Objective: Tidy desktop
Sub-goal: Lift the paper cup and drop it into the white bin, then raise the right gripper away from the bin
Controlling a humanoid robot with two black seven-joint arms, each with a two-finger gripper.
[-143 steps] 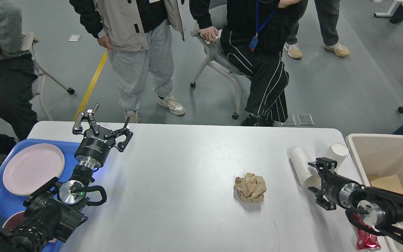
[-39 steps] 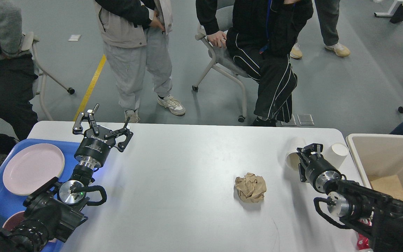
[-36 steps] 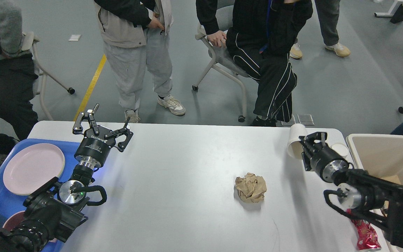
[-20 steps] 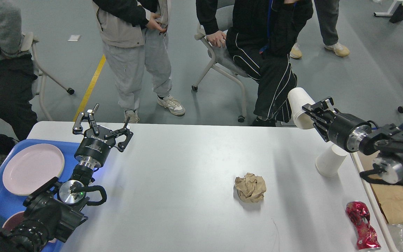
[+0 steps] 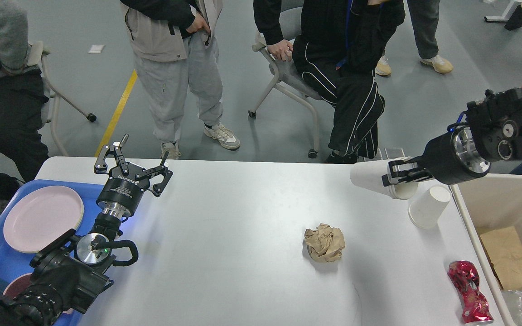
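Tabletop (image 5: 243,253): white, smooth, glossy, rigid; filled lower frame.

Right gripper (image 5: 394,176): closed on paper cup (image 5: 369,179), held sideways at 2 o'clock. Cup judged light, crushable; grip mid-wall, gently.

Left gripper (image 5: 129,156): fingers spread, empty, at 10 o'clock.

Second cup (image 5: 428,207), paper ball (image 5: 325,243), red wrapper (image 5: 468,290) lay on tabletop.

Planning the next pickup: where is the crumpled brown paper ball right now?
In the head view, the paper ball lies on the desktop, right of centre, left of the upside-down white cup and crushed red wrapper.
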